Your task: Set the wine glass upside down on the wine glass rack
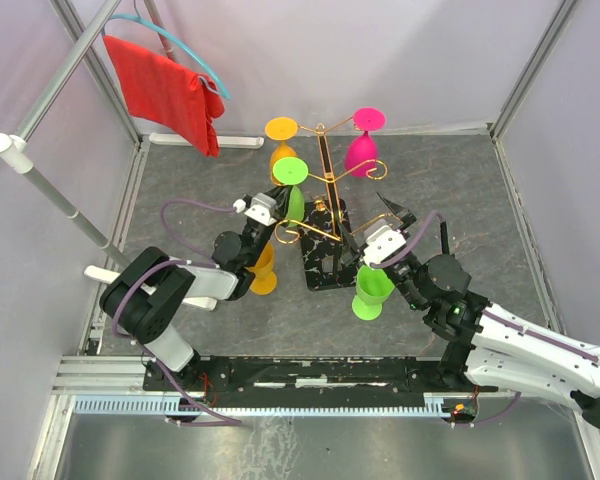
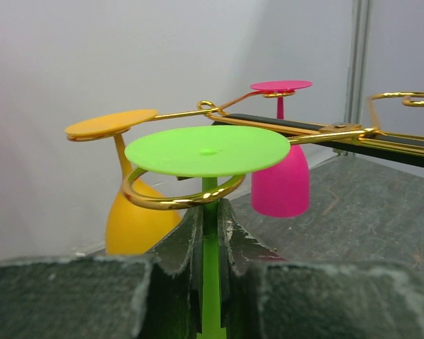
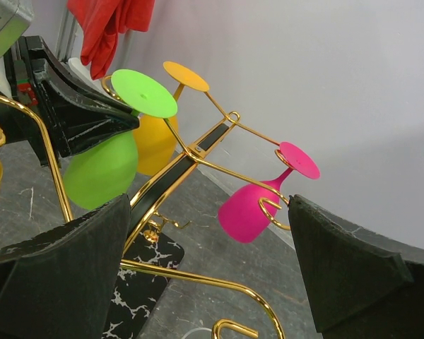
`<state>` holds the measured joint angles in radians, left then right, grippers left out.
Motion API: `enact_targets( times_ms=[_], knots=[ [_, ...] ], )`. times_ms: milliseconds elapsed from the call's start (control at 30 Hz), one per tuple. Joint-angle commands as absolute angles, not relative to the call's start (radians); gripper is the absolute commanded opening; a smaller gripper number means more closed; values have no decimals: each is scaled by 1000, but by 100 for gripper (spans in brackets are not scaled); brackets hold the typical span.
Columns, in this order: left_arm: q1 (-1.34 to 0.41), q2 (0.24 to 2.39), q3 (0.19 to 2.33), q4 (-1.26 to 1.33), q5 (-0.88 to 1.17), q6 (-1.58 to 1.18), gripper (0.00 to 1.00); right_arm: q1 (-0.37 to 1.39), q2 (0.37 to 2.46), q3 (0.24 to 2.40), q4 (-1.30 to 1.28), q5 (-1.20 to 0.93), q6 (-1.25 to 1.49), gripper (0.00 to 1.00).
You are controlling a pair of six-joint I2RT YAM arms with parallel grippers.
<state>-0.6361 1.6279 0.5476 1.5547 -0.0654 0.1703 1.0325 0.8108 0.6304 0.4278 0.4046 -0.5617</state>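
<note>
The gold wire wine glass rack (image 1: pixel 325 185) stands on its black white-veined base (image 1: pixel 325 268). My left gripper (image 1: pixel 283 197) is shut on the stem (image 2: pixel 210 212) of a green wine glass (image 1: pixel 292 170). The glass is upside down, with its foot disc (image 2: pixel 207 150) just above a gold scroll loop (image 2: pixel 171 201) and the stem inside the loop. In the right wrist view the green bowl (image 3: pixel 102 169) hangs below the left gripper's black fingers (image 3: pixel 71 116). My right gripper (image 1: pixel 377 222) is open and empty to the right of the post, its fingers (image 3: pixel 56 282) wide apart.
An orange glass (image 1: pixel 281 128) and a pink glass (image 1: pixel 363 150) hang upside down on upper arms. Another orange glass (image 1: pixel 263 272) and another green glass (image 1: pixel 372 290) sit low beside the base. A red cloth (image 1: pixel 165 90) hangs on a rail at the back left.
</note>
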Motion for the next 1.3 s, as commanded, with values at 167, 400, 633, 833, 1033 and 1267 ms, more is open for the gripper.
enact_targets(
  times_ms=[167,400,633,833,1033,1267],
  knots=[
    [-631,1617,528,1730,-237,268,3,1038,811,654,434,423,-545,100],
    [-625,1541,478,1730,-226,291,3,1037,816,652,433,422,-536,100],
    [-625,1471,419,1729,-137,287,3,1038,822,651,436,424,-532,100],
    [-624,1474,420,1728,-22,244,8,1038,844,652,446,429,-529,100],
    [-625,1524,465,1729,4,209,28,1038,849,662,446,459,-517,100],
    [-625,1524,449,1728,-58,206,53,1038,841,688,407,481,-466,100]
  ],
)
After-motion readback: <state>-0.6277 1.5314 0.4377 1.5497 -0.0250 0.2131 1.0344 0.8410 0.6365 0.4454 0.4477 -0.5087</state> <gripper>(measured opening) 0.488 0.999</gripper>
